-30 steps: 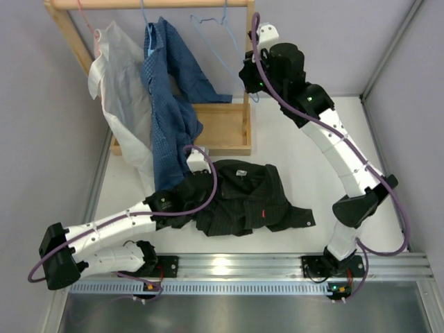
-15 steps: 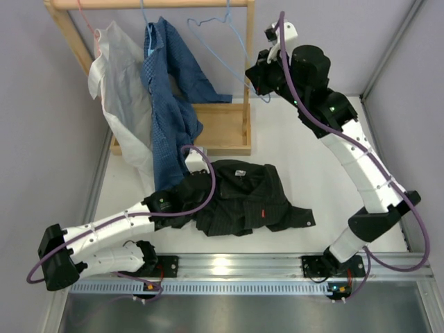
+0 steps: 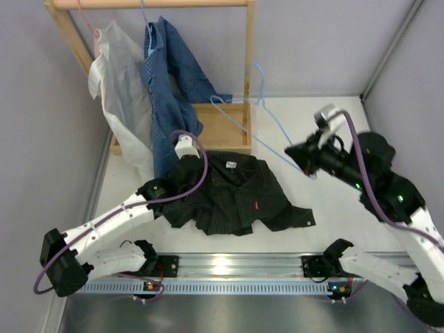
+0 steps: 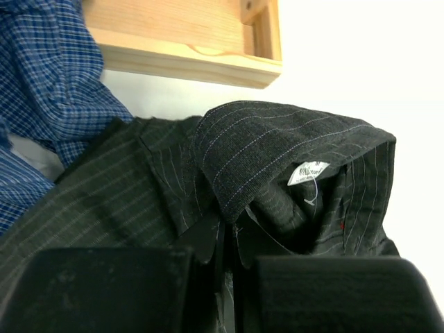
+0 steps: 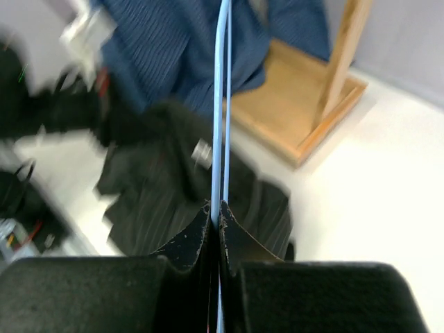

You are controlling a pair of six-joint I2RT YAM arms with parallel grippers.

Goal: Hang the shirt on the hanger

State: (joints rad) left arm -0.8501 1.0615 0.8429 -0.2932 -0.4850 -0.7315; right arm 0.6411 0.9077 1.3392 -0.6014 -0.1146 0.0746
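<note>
Although the right gripper pinches the thin light-blue wire hanger aloft and the left gripper clamps fabric beside the collar of the crumpled black pinstriped shirt lying on the white table, no shoulder is threaded yet.

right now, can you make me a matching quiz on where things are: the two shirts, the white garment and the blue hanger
1. black shirt
2. light-blue hanger
3. blue checked shirt
4. white garment

a. hangs at the left end of the rail
b. clamped in the right gripper
c. on the table, pinched by the left gripper
d. hangs on the rail, second from left

Pairs: 1-c, 2-b, 3-d, 4-a
</note>
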